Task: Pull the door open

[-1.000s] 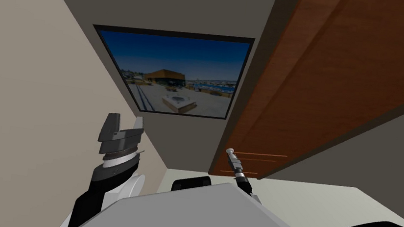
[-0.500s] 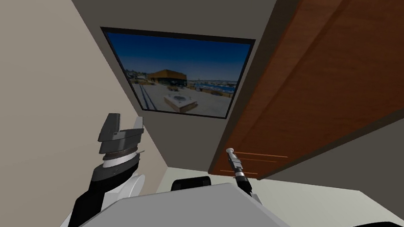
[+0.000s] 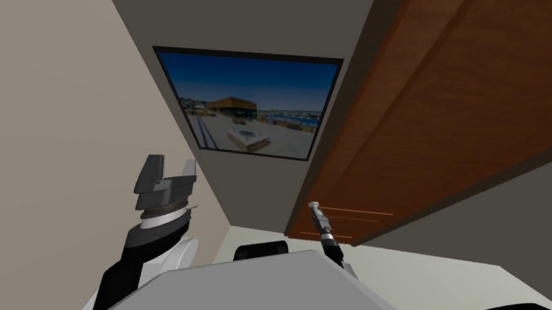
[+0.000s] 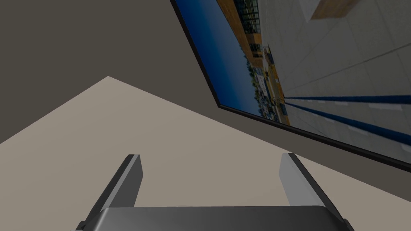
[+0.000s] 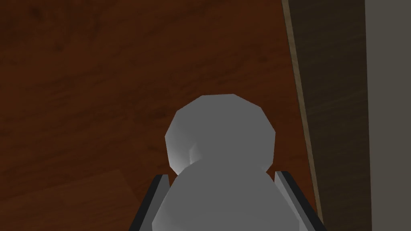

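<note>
Right gripper (image 5: 221, 175) tight on grey knob (image 5: 220, 132) of brown door (image 5: 80, 80); left gripper (image 4: 210, 155) with fingers apart.

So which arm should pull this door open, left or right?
Right. The right pincer is shut on the grey knob of the brown door. The left pincer stands open beside the beige wall, off the door.

pale floor (image 3: 453, 276) (a narrow strip) below the brown door (image 3: 479, 90)

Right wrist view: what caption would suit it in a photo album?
The right gripper clasps a grey round knob on a brown wooden door.
</note>
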### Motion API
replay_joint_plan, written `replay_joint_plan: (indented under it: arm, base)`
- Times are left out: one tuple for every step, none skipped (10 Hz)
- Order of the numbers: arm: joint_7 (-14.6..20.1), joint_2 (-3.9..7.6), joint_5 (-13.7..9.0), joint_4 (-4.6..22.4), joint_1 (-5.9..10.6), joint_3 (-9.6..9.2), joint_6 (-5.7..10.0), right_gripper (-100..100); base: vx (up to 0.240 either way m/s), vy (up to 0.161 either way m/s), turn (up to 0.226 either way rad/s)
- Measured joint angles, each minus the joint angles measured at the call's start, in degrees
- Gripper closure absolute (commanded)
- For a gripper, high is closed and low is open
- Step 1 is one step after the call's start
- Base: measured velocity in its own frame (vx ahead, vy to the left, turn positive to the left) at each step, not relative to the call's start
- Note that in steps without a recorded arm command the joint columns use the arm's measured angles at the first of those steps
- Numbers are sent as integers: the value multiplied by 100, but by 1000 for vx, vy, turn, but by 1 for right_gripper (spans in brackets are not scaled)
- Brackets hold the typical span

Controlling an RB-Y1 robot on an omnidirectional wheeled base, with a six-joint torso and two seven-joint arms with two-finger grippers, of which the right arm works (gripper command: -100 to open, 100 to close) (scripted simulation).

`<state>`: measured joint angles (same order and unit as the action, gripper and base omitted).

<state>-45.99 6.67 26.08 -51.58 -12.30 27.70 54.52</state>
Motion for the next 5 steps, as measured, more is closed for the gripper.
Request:
replay_joint_plan:
  arm:
    - [113, 3, -37, 2, 8, -20, -5, 100]
    - [252, 17, -97, 19, 21, -50, -6, 100]
    - [414, 37, -179, 19, 30, -92, -17, 100]
    - [538, 39, -217, 6, 31, -116, -26, 100]
    - [683, 53, -283, 13, 40, -148, -28, 100]
  base:
    - [-31, -12, 35]
    - [-54, -18, 67]
    - [-39, -14, 26]
    - [-46, -8, 35]
    - [-66, -19, 72]
